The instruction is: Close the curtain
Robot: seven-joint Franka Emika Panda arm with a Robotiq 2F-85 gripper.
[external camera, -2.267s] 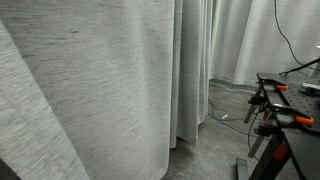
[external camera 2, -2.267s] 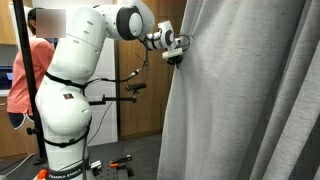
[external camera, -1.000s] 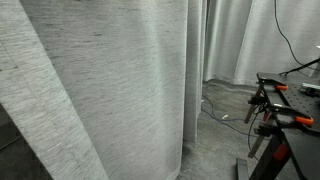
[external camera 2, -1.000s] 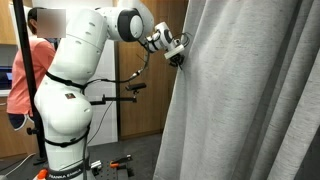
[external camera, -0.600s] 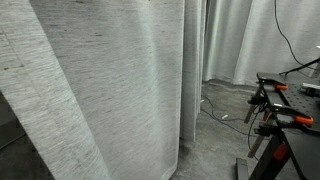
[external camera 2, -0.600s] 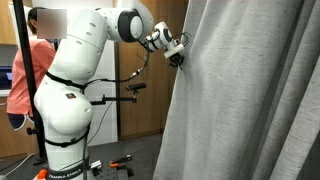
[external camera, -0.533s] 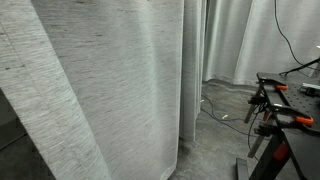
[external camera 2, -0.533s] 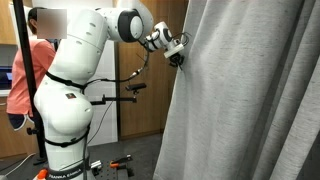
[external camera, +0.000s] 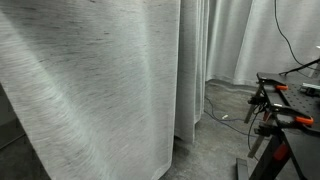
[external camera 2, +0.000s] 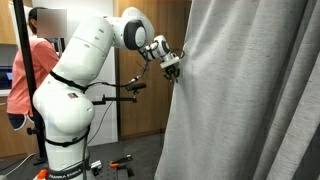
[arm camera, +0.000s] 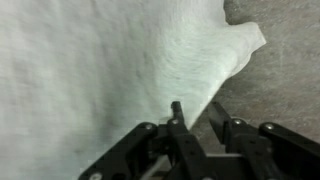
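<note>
The tall light grey heathered curtain (external camera: pixel 100 90) fills most of an exterior view and hangs in deep folds. It also takes up the right half of an exterior view (external camera 2: pixel 250 90). My gripper (external camera 2: pixel 172 66) is at the curtain's left edge, at about the height of the arm's shoulder. In the wrist view the two fingers of the gripper (arm camera: pixel 196 104) stand apart. The curtain's pale fabric (arm camera: pixel 100 60) lies beyond them, and its edge runs diagonally past the left finger. Nothing is pinched between the fingers.
Smoother white sheer curtains (external camera: pixel 250 40) hang further back. A black workbench with orange clamps (external camera: pixel 285 110) stands on the grey carpet, with cables on the floor (external camera: pixel 225 112). A person in red (external camera 2: pixel 20 80) stands behind the white robot body (external camera 2: pixel 65 110), near a wooden wall.
My gripper has dropped lower and moved a little away from the curtain's edge. The curtain's edge and folds have swung and shifted in the exterior view.
</note>
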